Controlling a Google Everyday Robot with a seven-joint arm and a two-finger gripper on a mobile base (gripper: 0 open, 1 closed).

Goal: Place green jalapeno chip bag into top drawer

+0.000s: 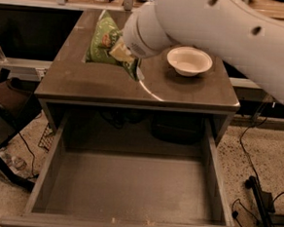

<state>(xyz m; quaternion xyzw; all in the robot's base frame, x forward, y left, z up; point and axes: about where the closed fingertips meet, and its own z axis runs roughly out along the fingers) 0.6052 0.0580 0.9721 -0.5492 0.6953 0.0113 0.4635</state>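
Observation:
The green jalapeno chip bag (103,42) hangs lifted above the left part of the tabletop (86,80), tilted, with its white lettering and orange-red logo showing. My gripper (121,53) is shut on the bag's right edge, mostly hidden behind the white wrist and arm (211,22) that reaches in from the upper right. The top drawer (127,187) stands pulled fully open below the table's front edge, wide and shallow, with a plain flat bottom and nothing in it.
A white bowl (189,60) sits on the right part of the tabletop. A pale ring mark (146,89) shows on the table beside the bag. Cables and a dark stand lie on the floor at right (261,192); dark furniture stands at left (6,106).

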